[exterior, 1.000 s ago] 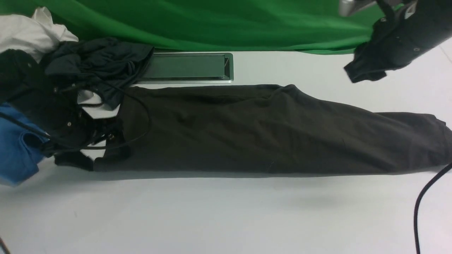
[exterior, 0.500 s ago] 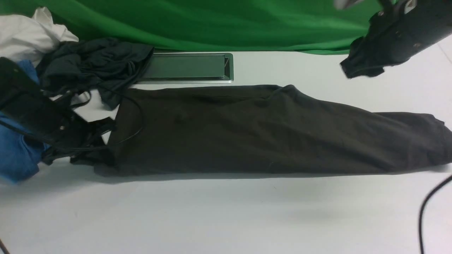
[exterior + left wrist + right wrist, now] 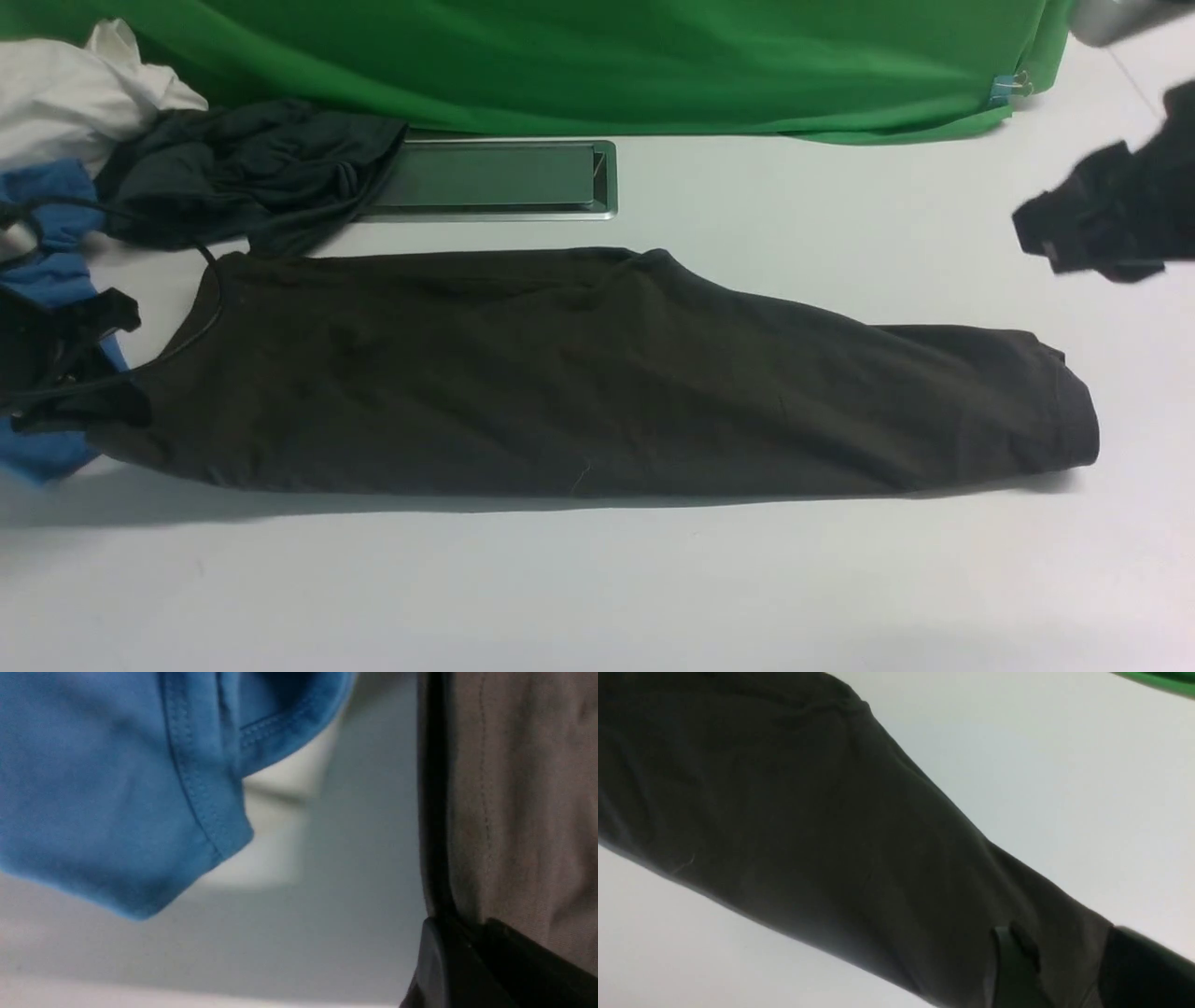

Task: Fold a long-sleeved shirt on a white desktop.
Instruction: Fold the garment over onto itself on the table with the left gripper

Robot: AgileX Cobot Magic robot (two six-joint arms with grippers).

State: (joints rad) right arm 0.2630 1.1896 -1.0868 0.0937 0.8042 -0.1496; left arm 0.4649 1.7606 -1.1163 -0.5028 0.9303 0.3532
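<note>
The long-sleeved shirt (image 3: 597, 373) lies as one long, dark olive-brown strip across the white desktop (image 3: 653, 579). My left gripper (image 3: 103, 406) sits at the strip's far left end, shut on the shirt's edge. In the left wrist view the brownish shirt fabric (image 3: 514, 812) runs down into the closed black left gripper (image 3: 460, 926). My right gripper (image 3: 1046, 238) hovers above the table beyond the strip's right end, apart from it. The right wrist view shows the right gripper (image 3: 1062, 935) open, with the shirt (image 3: 808, 826) lying below.
A blue garment (image 3: 47, 271) lies bunched by my left gripper, also seen close up as a blue garment (image 3: 117, 788). A dark teal-grey garment (image 3: 243, 168) and a white cloth (image 3: 65, 84) sit at the back left. The silver-framed hatch (image 3: 495, 177) lies before the green backdrop (image 3: 560, 65).
My left gripper has closed on the shirt's left end and dragged the whole strip leftward and slightly nearer. My right gripper has swung rightward and higher, away from the backdrop.
</note>
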